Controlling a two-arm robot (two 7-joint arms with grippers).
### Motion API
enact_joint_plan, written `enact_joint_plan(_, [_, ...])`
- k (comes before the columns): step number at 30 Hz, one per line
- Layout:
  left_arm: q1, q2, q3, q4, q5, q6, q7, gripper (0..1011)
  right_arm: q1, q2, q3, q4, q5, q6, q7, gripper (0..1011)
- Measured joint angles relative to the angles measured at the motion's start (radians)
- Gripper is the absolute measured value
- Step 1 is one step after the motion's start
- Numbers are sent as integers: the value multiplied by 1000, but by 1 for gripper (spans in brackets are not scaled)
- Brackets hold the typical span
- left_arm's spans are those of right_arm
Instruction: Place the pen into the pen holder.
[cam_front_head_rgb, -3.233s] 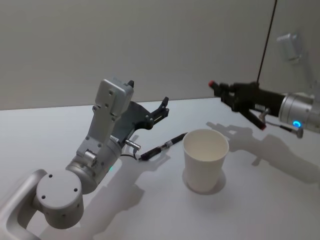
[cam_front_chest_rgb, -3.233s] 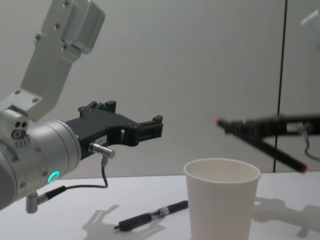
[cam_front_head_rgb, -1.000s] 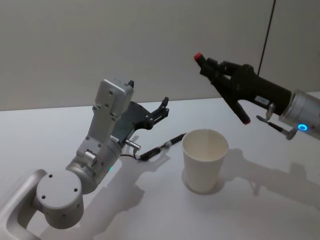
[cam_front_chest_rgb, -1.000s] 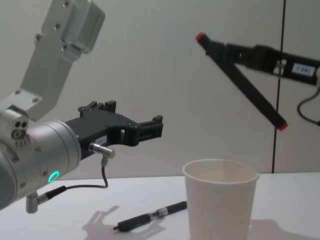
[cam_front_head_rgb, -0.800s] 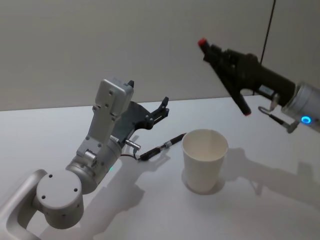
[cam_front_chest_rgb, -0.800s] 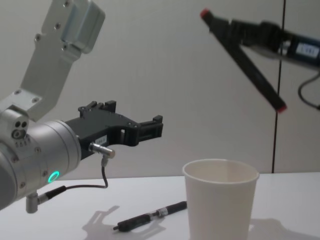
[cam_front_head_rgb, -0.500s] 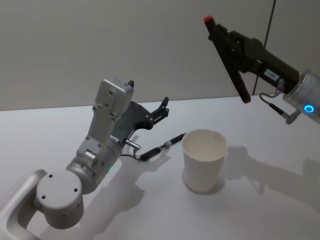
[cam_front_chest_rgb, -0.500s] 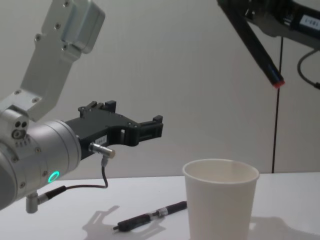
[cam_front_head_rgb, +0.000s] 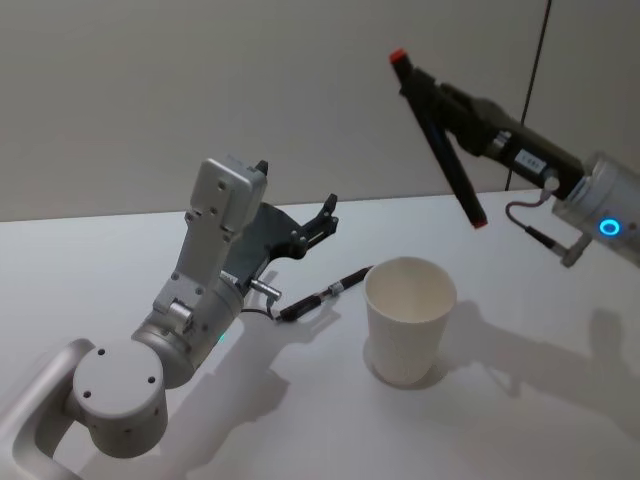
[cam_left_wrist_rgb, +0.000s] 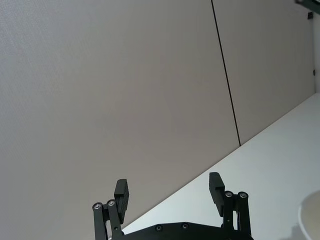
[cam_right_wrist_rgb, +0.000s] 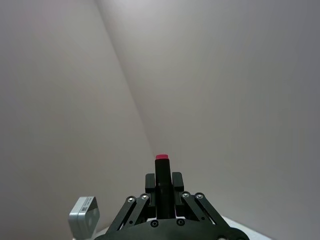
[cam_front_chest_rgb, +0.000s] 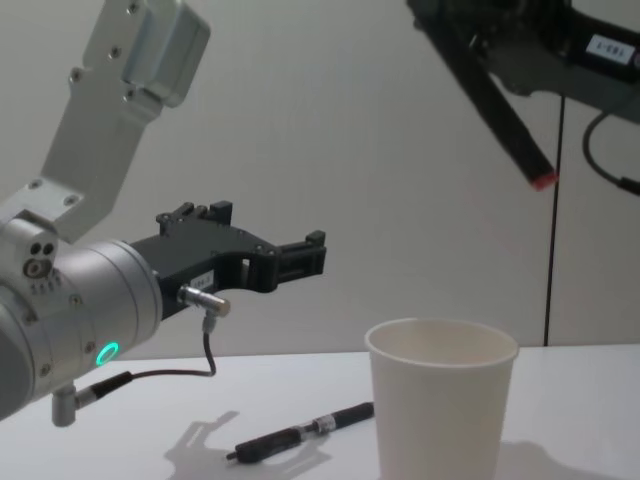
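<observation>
Your R gripper (cam_front_head_rgb: 436, 100) is clamped on a red-tipped pen (cam_front_head_rgb: 457, 180), tilted, well above paper cup (cam_front_head_rgb: 408, 320). L gripper (cam_left_wrist_rgb: 169, 190) wide open; black pen (cam_front_head_rgb: 322, 294) on worktop (cam_front_head_rgb: 100, 260).

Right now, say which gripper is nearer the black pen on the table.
Left. The left gripper hangs just above that pen; the right gripper is high up, past the paper cup.

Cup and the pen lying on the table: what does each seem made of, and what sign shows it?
Cup: likely paper, matte white, rolled rim. Lying pen: probably plastic, black, slightly glossy, pale band at mid-length.
</observation>
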Motion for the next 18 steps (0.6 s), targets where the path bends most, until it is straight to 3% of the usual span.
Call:
enact_joint_plan(9, [0,0,0,0,0,0,0,1001,4,6,-22,-21,-20,110,-1,187])
enact_joint_plan(18, [0,0,0,0,0,0,0,1001,17,-4,-43,-26,-66,124,-21,187])
